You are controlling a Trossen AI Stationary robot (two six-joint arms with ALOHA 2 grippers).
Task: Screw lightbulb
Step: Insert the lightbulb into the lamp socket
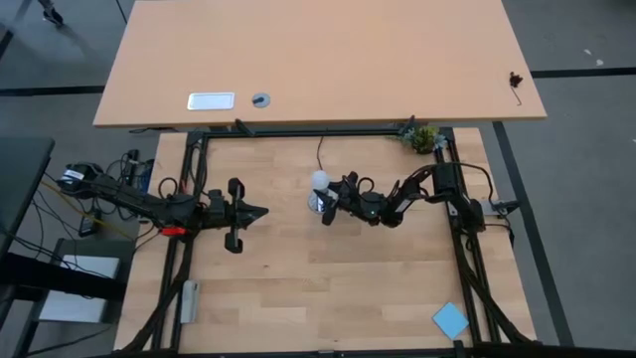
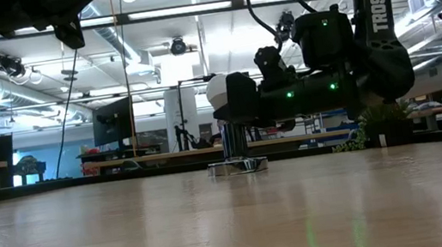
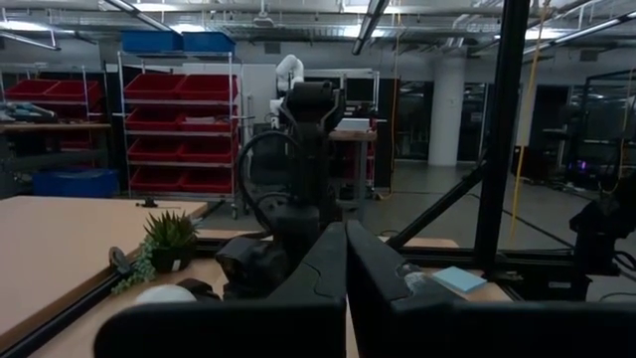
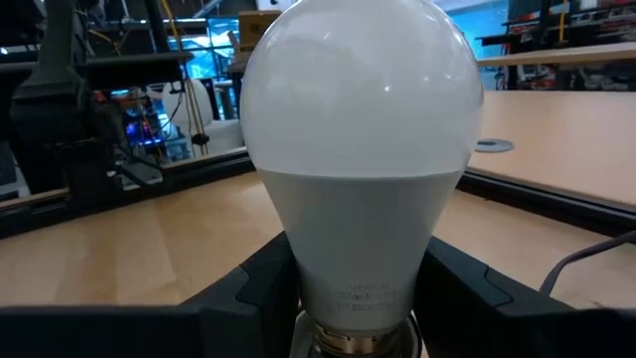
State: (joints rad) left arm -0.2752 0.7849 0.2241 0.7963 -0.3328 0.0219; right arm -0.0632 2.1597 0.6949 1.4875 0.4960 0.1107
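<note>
A wooden bench (image 1: 328,288) is seen from above, with two dark robot arms reaching toward its middle. Near the centre stands a shiny round socket base (image 1: 320,204), with a thin black cord (image 1: 320,151) running from it toward the far edge. A white lightbulb (image 1: 320,181) sits upright on top of this base, its screw end pointing down into it.

The right end effector (image 1: 336,199) reaches in from the right side and is clamped on the lightbulb. In the right wrist view its two dark fingers (image 4: 253,288) press against the narrower lower part of the bulb on both sides, just above the metal thread. From table height, the bulb's white dome (image 2: 218,89) shows above the gripping fingers, and the base (image 2: 237,166) rests flat on the bench below.

The left end effector (image 1: 256,211) waits over the left part of the bench, well apart from the bulb, pointing toward it. In its own wrist view its fingers (image 3: 318,273) are pressed together, holding nothing.

A small green plant (image 1: 423,137) stands at the bench's far right corner. A blue square pad (image 1: 450,320) lies near the front right corner. A larger, paler table (image 1: 318,60) stands beyond the bench.
</note>
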